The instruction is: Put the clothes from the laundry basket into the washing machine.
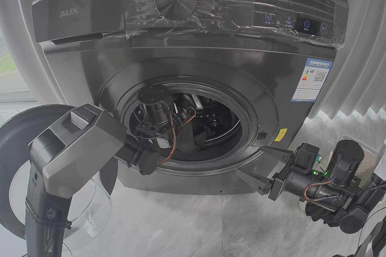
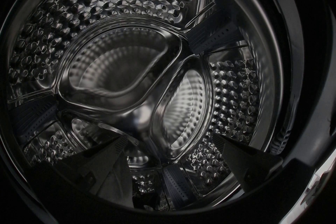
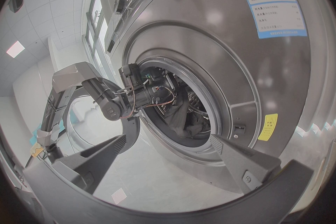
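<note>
Fingers [image 2: 105, 165] of your left gripper [image 2: 168, 137] stand spread wide inside the washing machine [image 1: 225, 69], holding nothing. The left wrist view looks past them into the drum [image 2: 140, 60], where you see its dimpled steel wall, ribbed paddles and moulded back plate. Your right wrist view gives you the side angle on that arm. Its wrist is pushed through the round mouth of the machine, and a dark garment [image 3: 178, 116] hangs beneath it, draped onto the lower lip of the opening toward 6 o'clock of the mouth. From that angle you cannot tell whether the garment touches the left fingers. In the head view the same cloth appears as a dark fold just under the left wrist, near the middle of the opening. That view also gives you the door [image 1: 16, 157], swung open at 9 o'clock of the mouth. Your right gripper [image 1: 251, 160] hangs outside the machine at about 4 o'clock of the mouth, low over the floor [image 1: 181, 221]. Its fingers [image 3: 245, 161] are parted, grip nothing and point at the front panel. On that panel a blue-and-white label [image 1: 311, 80] sits at 2 o'clock of the mouth, and a small yellow sticker [image 1: 280, 134] sits at about 3 o'clock.
</note>
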Motion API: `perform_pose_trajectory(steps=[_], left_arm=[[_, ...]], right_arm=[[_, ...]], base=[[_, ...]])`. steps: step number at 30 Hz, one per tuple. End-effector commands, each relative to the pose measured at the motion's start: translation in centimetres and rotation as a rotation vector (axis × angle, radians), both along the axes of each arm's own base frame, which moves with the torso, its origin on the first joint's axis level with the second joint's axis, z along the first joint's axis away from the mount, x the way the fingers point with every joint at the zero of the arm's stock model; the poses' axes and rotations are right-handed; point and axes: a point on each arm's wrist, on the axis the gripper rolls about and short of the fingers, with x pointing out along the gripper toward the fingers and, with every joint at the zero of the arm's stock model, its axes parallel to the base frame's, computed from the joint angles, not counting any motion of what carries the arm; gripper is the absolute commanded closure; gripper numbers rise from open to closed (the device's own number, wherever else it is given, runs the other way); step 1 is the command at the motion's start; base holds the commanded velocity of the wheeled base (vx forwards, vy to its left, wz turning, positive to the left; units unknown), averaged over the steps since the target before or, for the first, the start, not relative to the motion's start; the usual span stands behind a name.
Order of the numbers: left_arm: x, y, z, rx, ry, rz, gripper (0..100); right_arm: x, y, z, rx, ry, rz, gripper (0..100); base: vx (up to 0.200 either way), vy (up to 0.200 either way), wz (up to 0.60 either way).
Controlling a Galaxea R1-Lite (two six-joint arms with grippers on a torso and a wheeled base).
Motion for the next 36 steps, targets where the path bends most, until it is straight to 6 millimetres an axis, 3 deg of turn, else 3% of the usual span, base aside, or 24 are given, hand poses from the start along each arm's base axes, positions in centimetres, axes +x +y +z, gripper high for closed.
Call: perform_pose_trajectory(steps=[1,6,17,23,36], left_arm=[[0.5,0.3,-3.2,0.04,0.073,0.012,0],[-0.1,0.3,-4.0,0.052,0.094,0.009,0],[-2.1,1.1,-7.6,0.144,0.227,0.003,0],[-0.7,0.5,-6.5,0.109,0.165,0.008,0],[-0.3,-0.4,-6.0,0.08,0.125,-0.003,0]], right_arm=[[0.0,0.0,0.0,0.0,0.001,0.002,0],[0.0,0.1,0.0,0.002,-0.002,0.002,0],[0.0,0.1,0.1,0.003,-0.004,0.004,0],[0.0,0.1,0.1,0.003,-0.004,0.004,0],[0.0,0.1,0.2,0.007,-0.009,0.005,0]], base=[[0.0,0.0,0.0],[0.0,0.0,0.0],[0.0,0.0,0.0],[0.0,0.0,0.0],[0.0,0.0,0.0]])
